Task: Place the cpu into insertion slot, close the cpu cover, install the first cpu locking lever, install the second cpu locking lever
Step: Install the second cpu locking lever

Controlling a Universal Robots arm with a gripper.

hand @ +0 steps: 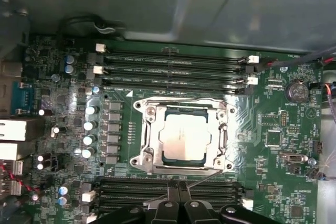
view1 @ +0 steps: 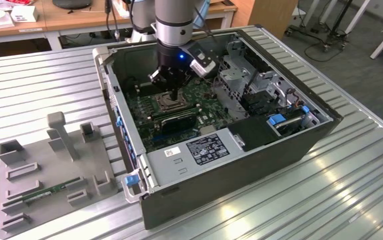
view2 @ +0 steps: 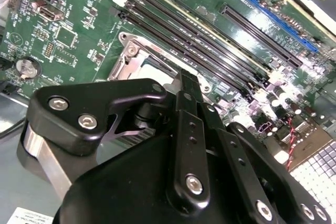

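The cpu [hand: 184, 137] lies flat in the insertion slot [view1: 167, 103], its dull silver face up. The cpu cover [hand: 152, 129] is down around it, framing the chip. A thin wire lever [hand: 202, 180] runs at a slant along the socket's edge closest to my fingers, and it looks lifted off the frame. My gripper [hand: 178, 188] hangs just beside that edge with its two black fingers pressed together and nothing between them. In the second wrist view the gripper [view2: 188, 80] points down at the socket's rim, part of the cpu [view2: 157, 72] showing beyond it. In the exterior view the gripper [view1: 173, 95] is low inside the case.
The green motherboard [hand: 273, 129] sits in an open computer case [view1: 178, 165] on a slatted metal table [view1: 351, 190]. Long black memory slots [hand: 173, 59] flank the socket on two sides. A drive cage [view1: 238, 75] and cables crowd the exterior view's right. A grey fixture tray [view1: 45, 175] lies outside.
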